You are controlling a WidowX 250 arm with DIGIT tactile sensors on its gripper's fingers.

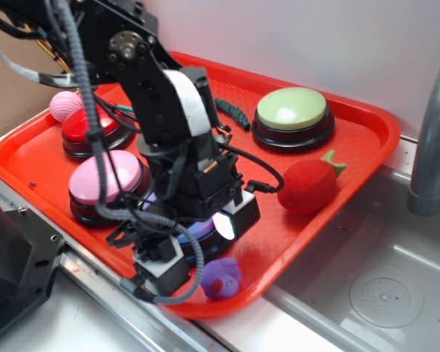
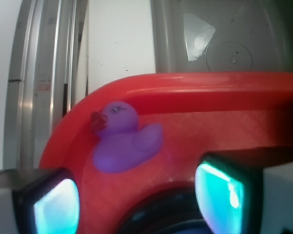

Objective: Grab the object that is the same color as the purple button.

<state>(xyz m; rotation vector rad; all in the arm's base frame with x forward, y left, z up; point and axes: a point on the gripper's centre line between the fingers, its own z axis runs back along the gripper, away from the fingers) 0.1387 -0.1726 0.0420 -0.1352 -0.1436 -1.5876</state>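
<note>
Gripper (image 2: pixel 136 200) fingers apart, nothing between them; pads cut off by bottom edge of wrist view. Purple duck toy (image 2: pixel 122 139) lies ahead of pads in tray (image 2: pixel 224 92) corner, near rim, not touched. Purple button (image 1: pixel 205 229) mostly hidden under arm in exterior view; only a lavender sliver shows.

Black WidowX arm (image 1: pixel 161 95) of blocky servo housings, white band around one link, black cables and grey braided sleeving looped alongside, gripper (image 1: pixel 205 246) fingers (image 2: pixel 56 204) black-edged with pads that glowed cyan, possibly lit.
</note>
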